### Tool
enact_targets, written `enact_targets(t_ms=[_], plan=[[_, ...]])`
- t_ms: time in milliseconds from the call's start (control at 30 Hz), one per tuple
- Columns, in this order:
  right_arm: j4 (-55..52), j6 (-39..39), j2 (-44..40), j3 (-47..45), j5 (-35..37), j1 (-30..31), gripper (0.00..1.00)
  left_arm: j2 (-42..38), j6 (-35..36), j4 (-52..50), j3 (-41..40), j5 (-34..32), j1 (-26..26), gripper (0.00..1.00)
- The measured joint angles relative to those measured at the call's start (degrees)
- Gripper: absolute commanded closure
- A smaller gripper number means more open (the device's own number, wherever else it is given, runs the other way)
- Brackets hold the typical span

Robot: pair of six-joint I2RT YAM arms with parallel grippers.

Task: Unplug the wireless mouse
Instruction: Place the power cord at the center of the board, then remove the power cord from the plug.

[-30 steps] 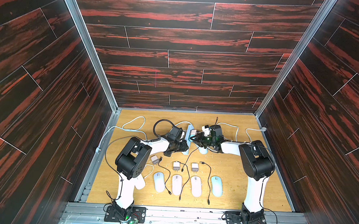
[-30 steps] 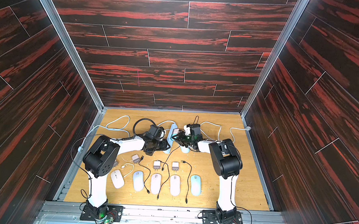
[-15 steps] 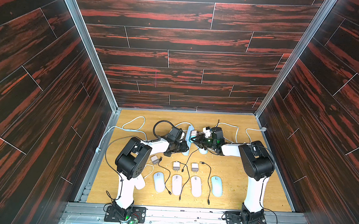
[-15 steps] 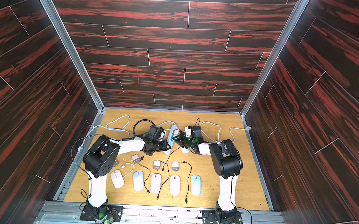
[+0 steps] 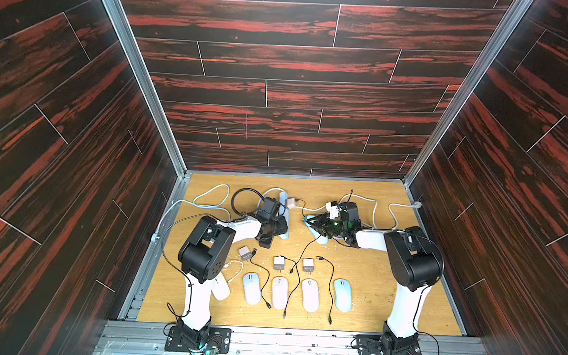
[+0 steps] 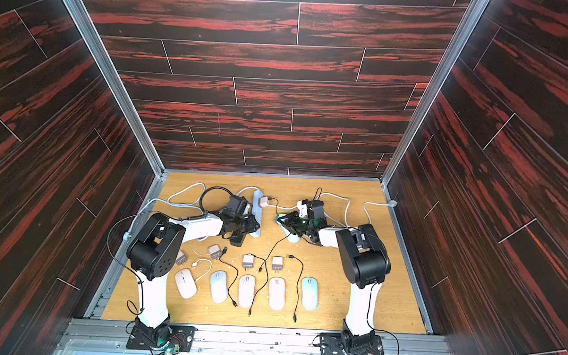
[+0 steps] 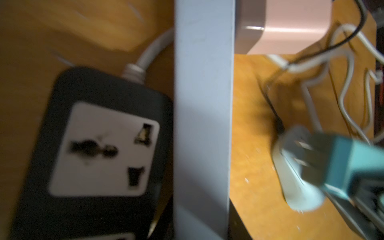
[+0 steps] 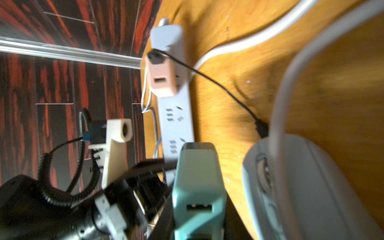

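Pinching a teal charger (image 8: 198, 187), the right gripper (image 5: 312, 222) hangs by the wireless mouse (image 8: 332, 197) at one o'clock of mid-table; tugging its black cable (image 8: 218, 87) could drag the pink charger (image 8: 161, 81) and power strip (image 8: 176, 116). Whether the left gripper (image 5: 275, 226) grips is unclear.

in your left wrist view everything is smeared; the black socket block (image 7: 93, 155) and the pink charger (image 7: 291, 25) are cut by the picture's edge. your right wrist view crops the teal charger (image 8: 198, 187) and the blurred mouse (image 8: 311, 197). in both top views the left gripper (image 5: 278, 226) hides its jaws under its own wrist.
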Motion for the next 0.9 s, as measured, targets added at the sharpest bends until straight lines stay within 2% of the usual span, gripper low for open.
enact_targets(t_ms=[233,267,433,533,633,700,900], plan=[[0.42,-2.4,-3.85,-1.44,-0.94,0.0,1.0,0.0,-1.01,0.26,0.04,-2.69,0.68,1.0],[0.46,-2.64,-4.5,-1.75,-1.07,0.0,1.0,0.0,-0.96,0.26,0.04,-2.64,0.68,0.97],[-1.88,-5.64,-11.15,-2.27,-0.61,0.0,1.0,-0.09,-0.61,0.31,0.04,-2.19,0.68,0.6],[-4.24,-7.87,-16.79,-2.27,0.39,0.0,1.0,-0.13,0.17,-0.07,-0.28,-2.23,0.68,0.43],[-6.62,-9.7,-21.75,-2.27,1.4,0.0,1.0,-1.09,0.72,-0.48,-0.57,-1.57,0.66,0.32],[-8.09,-10.58,-24.39,-2.27,1.97,0.0,1.0,-1.79,1.05,-0.81,-0.74,-0.72,0.63,0.28],[-13.51,-12.83,-30.67,-2.27,4.02,0.0,1.0,-5.92,1.9,-0.61,-1.25,1.7,0.61,0.24]])
